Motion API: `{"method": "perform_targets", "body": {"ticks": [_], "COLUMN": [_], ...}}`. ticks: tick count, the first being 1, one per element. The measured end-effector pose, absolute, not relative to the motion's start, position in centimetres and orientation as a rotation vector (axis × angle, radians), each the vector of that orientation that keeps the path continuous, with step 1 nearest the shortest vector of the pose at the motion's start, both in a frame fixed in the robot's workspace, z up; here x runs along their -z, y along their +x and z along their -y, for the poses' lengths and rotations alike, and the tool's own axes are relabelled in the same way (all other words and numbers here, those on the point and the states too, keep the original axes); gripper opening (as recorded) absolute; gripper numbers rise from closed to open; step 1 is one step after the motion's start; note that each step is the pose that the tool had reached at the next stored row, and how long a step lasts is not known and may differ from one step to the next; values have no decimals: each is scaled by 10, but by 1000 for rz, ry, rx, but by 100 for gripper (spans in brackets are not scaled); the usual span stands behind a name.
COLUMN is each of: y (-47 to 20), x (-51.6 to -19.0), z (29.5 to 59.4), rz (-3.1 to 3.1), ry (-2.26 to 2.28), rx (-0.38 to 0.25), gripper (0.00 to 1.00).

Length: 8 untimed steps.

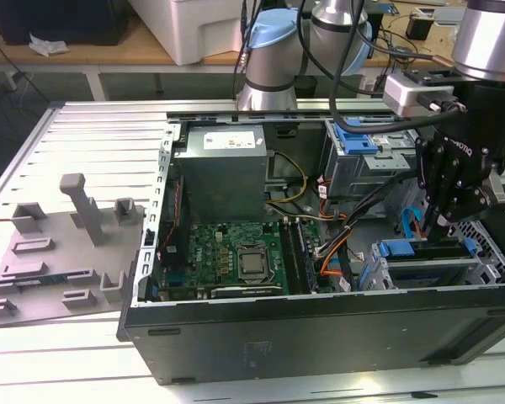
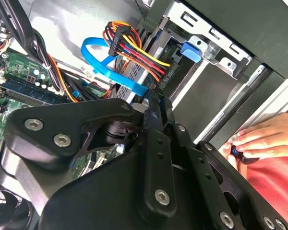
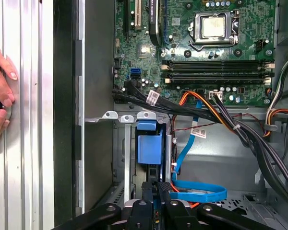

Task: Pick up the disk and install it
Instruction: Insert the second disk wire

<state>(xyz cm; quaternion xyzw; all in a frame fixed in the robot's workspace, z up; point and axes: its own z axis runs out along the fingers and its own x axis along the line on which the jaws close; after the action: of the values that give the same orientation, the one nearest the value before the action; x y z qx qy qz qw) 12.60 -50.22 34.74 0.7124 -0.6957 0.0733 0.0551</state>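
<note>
Open computer case lying on its side on a slatted metal bench, motherboard and grey power supply exposed. Grey moulded fixture plate just outside the case wall, at the exterior view's left.

Black gripper reaching down inside the case at the exterior view's right, directly above the drive bay in the near corner. Jaws drawn close together in both wrist views; thin sliver of blue between them, too little to tell what it is.

The disk standing on edge in that bay, blue rails along its edges, directly under the gripper. Partly hidden by the gripper and the case rim, so not clear whether fully seated.

Tight quarters: metal cage walls on either side, a looped blue data cable and a bundle of coloured power wires right beside the fingers. More open room over the motherboard.

A person's hand on the bench just beyond the case's outer wall, cut off at the picture edge, fingers around a small dark-and-blue object hard to make out.
</note>
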Motion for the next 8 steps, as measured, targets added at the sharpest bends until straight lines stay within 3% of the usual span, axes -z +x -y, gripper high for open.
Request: {"method": "perform_targets", "body": {"ticks": [8], "y": [126], "x": [-346], "z": [502], "rz": [2111], "ry": [2164], "rx": [-223], "gripper": [16]}}
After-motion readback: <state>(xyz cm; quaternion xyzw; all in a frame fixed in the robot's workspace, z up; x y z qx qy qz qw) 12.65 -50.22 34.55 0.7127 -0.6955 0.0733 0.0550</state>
